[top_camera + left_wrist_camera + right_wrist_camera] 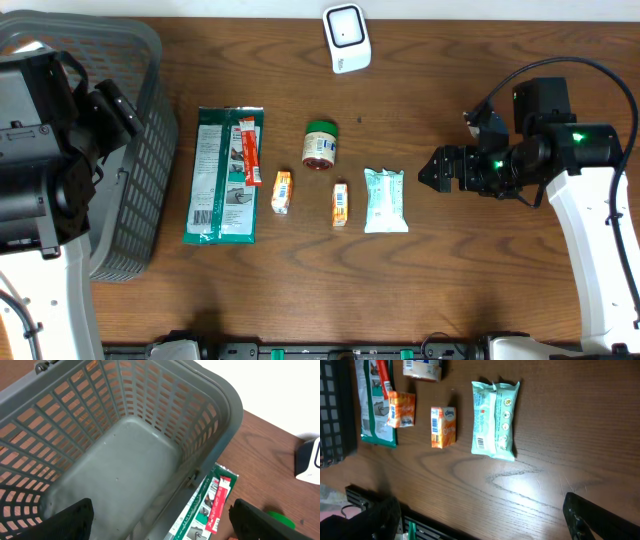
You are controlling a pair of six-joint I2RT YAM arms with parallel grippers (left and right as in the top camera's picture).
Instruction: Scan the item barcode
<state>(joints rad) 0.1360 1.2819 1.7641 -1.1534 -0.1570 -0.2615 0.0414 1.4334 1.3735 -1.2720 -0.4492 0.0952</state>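
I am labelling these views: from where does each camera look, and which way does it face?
Overhead: fixed above the table, facing straight down on basket and scanner; left arm and right arm show.
Left wrist: on the left arm, facing down into the basket; open left end effector at the bottom edge.
Right wrist: on the right arm, facing down at the wipes pack; open right end effector at the bottom edge.
Shared: all three show the green pouch.

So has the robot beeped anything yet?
Not yet, it seems. Done: nothing visible; the basket is empty and the items, like the wipes pack, lie on the table. In hand: nothing; the left fingers and right fingers are open and empty. Left: pick an item up and show its barcode to the white scanner.
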